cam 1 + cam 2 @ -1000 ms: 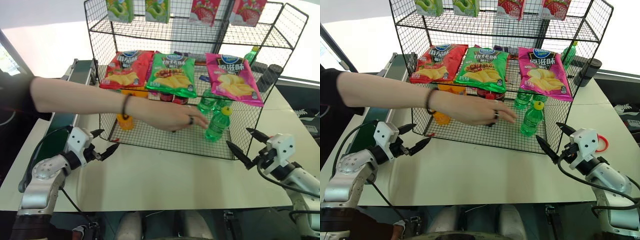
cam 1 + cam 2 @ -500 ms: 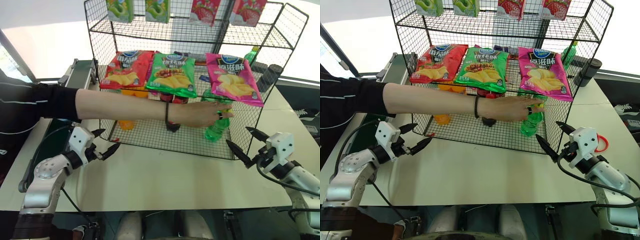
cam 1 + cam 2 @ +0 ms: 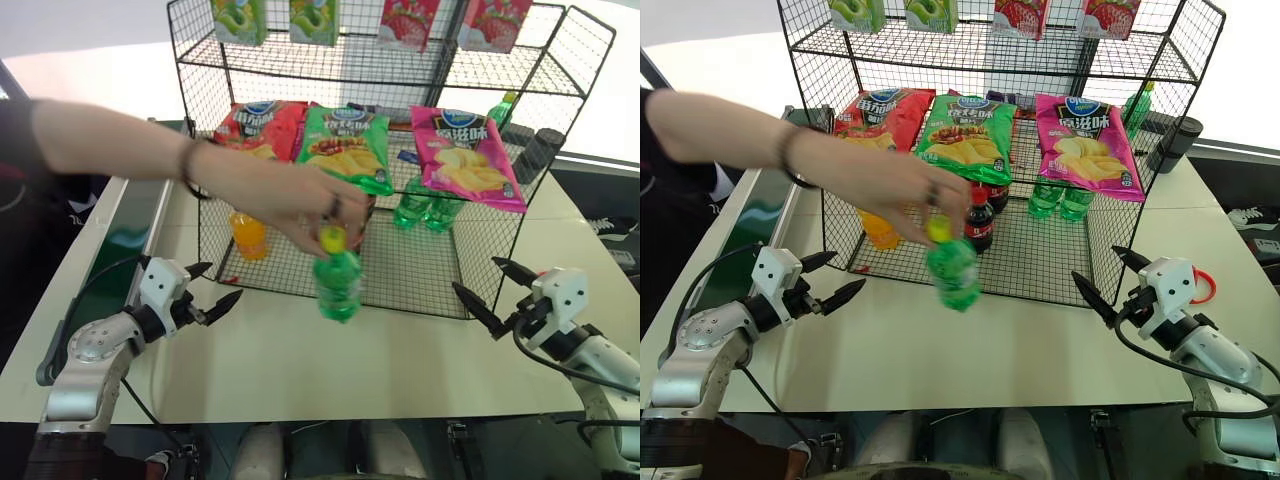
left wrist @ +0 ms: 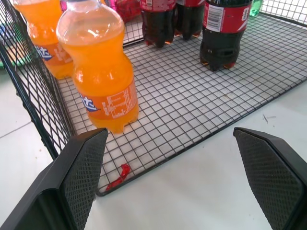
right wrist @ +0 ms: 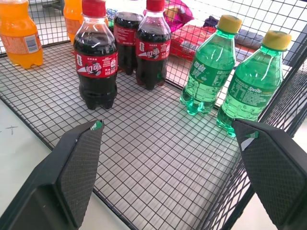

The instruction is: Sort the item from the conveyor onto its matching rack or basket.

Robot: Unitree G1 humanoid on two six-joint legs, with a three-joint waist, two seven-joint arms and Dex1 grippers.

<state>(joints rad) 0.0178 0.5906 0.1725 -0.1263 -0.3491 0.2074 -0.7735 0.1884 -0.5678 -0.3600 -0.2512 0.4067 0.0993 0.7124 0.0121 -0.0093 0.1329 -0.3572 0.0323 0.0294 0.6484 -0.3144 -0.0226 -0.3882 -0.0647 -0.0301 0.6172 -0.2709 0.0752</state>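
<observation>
Green bottle hangs from a person's hand, off the conveyor. Both robot hands, left and right, gape empty; wait, then grasp its body squarely.

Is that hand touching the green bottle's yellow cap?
Touching. In the left eye view, the person's hand grips the green soda bottle by its yellow cap, fingers wrapped around it.

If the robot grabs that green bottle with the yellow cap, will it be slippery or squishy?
Probably a bit of both. The green bottle, now in a person's hand, looks like smooth, rounded plastic, so narrow fingers might slide. It seems full of liquid, so likely firm and rather heavy for its size. Laid down, its round body would probably roll.
</observation>
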